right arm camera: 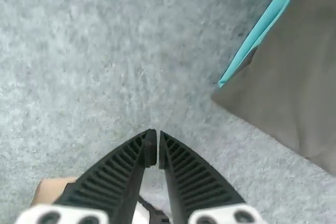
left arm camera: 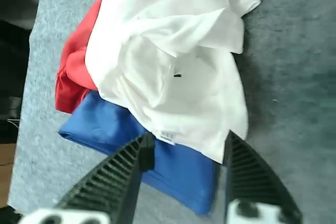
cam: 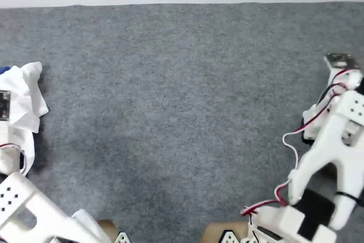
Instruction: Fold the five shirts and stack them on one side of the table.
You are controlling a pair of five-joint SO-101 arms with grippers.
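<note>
left gripper (left arm camera: 189,139) hangs spread wide over the white shirt (left arm camera: 168,51), crumpled atop a blue shirt (left arm camera: 105,124) and red shirt (left arm camera: 76,61) at the table (cam: 182,83) edge. right gripper (right arm camera: 157,136), pressed together, points down beside a grey shirt (right arm camera: 294,77).

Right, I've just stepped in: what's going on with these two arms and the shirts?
Two robot arms sit at a grey table with shirts to fold. The left gripper hangs with its jaws open over a loose heap: a crumpled white shirt on top of a blue shirt and a red shirt. It grips nothing. The right gripper, jaws shut and empty, is over bare table beside a grey shirt that lies on a teal shirt.
</note>
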